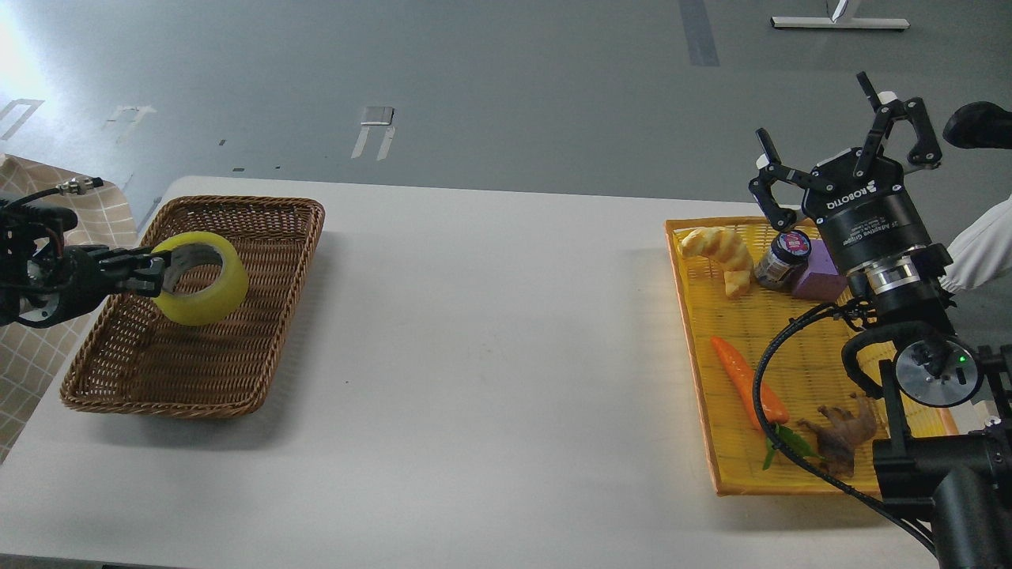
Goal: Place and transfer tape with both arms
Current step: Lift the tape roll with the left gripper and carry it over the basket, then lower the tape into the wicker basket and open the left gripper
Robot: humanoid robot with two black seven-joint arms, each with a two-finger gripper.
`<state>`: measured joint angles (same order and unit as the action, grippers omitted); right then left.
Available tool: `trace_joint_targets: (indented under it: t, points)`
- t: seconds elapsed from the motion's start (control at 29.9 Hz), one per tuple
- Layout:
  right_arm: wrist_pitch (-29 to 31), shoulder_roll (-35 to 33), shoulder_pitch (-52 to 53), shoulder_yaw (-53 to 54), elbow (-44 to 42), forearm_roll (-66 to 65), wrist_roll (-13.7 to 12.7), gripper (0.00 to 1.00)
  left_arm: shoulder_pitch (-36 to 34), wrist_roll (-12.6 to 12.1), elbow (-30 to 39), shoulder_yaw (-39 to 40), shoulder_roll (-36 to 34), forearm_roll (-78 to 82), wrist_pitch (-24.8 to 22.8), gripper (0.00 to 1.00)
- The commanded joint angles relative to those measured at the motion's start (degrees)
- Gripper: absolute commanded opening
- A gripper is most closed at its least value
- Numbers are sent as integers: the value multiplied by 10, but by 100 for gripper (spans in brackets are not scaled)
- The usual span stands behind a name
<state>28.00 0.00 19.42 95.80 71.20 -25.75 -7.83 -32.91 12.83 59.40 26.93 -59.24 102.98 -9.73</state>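
- Counter (490, 356): white; a wide bare stretch is seen between the two containers, and its far edge runs across the view behind them.
- Wicker basket (261, 348): brown, rectangular, set near the counter's left edge; its left rim lies close to that edge, its right rim borders the bare middle.
- Tape (202, 278): yellow roll, held tilted over the far left part of the basket, its hole turned towards the view; whether it touches the basket floor cannot be told.
- Left gripper (154, 273): entered from the left edge, extended roughly level over the basket's left rim; its fingers (134, 265) are closed on the left wall of the tape.
- Yellow tray (696, 348): set at the counter's right side, its near right part hidden by the right arm.
- Tray contents: a croissant (719, 253), a small dark jar (783, 259) and a purple block (818, 273) are grouped at the far end; a carrot (747, 379) lies in the middle; a brown figure (842, 435) lies near the front, beside green leaves.
- Right gripper (838, 142): raised above the far right corner of the tray, pointed up and away; its fingers are spread apart and nothing is held.
- Checked cloth (39, 348): seen beyond the counter's left edge.
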Motion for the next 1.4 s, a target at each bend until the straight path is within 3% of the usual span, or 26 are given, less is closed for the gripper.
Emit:
trace_joint_targets:
  t: [0.0, 1.1, 1.17, 1.24, 1.37]
  points:
    - [0, 0, 0, 0, 0, 0, 0, 100, 12, 0, -1, 1, 1, -2, 1, 0]
    - [0, 0, -1, 0, 0, 0, 1, 100, 30, 1, -40, 0, 26, -16, 18, 0]
    - [0, 0, -1, 0, 0, 0, 1, 100, 30, 1, -40, 0, 26, -16, 18, 6]
    - [0, 0, -1, 1, -1, 0, 1, 100, 29, 1, -40, 1, 26, -16, 18, 25]
    - [0, 0, -1, 0, -1, 0, 1, 100, 30, 1, -40, 1, 27, -22, 18, 35]
